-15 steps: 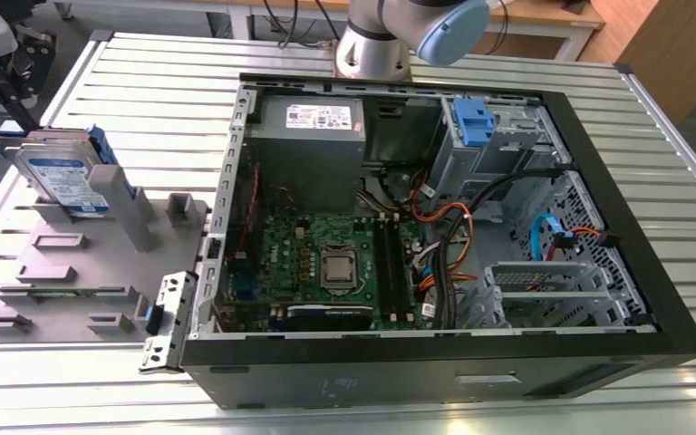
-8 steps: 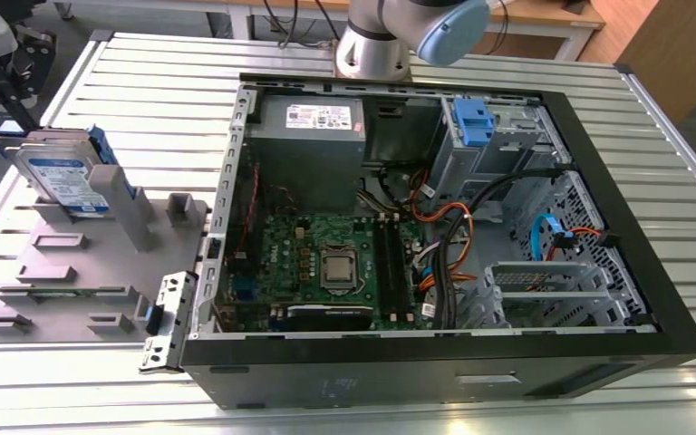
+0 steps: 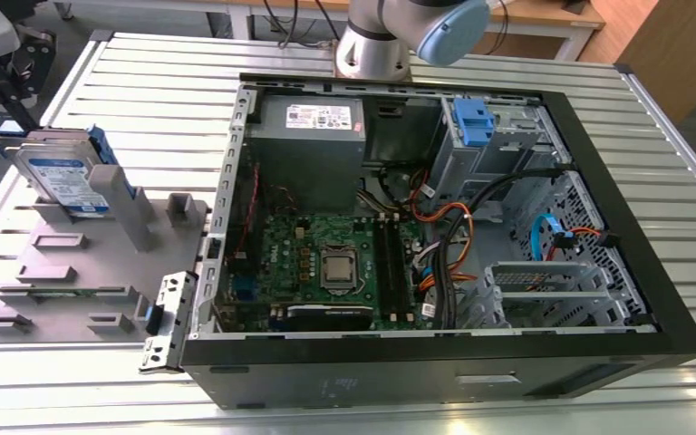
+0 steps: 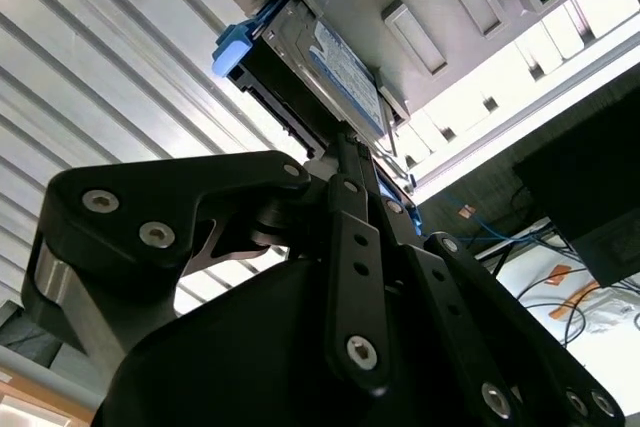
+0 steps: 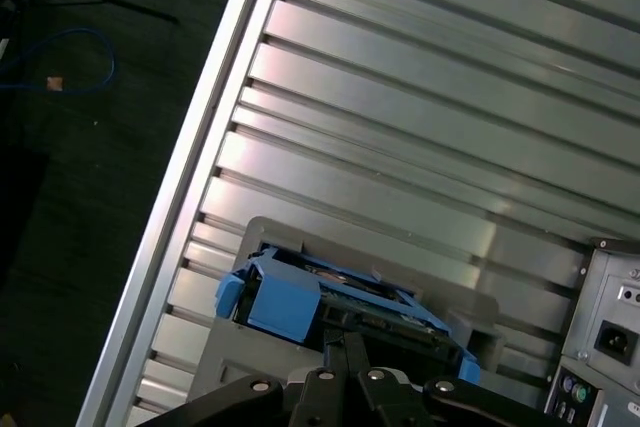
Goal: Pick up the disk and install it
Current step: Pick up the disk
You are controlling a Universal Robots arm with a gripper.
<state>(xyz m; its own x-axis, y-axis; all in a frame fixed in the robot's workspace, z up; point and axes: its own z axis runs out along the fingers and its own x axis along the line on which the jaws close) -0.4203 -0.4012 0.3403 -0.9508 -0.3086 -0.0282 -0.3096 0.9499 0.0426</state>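
Observation:
The disk (image 3: 61, 174) is a silver drive with a blue-and-white label and blue side rails. It stands on edge in a grey holder (image 3: 70, 272) on the exterior view's left, leaning on a tall grey post (image 3: 124, 204). My gripper (image 3: 12, 107) hangs right at the disk's far upper end. In both wrist views the gripper's black linkages sit just above the disk (image 4: 300, 52) (image 5: 300, 302), and its tip (image 4: 345, 142) (image 5: 345, 345) reaches the disk's top edge. It does not grip the disk.
An open computer case (image 3: 638, 263) lies on the slatted metal table (image 3: 155, 82), with its motherboard (image 3: 323, 263), power supply box (image 3: 312, 122) and a drive bay with a blue bracket (image 3: 474, 122). A metal cage (image 3: 547, 285) and loose cables fill the case's right side.

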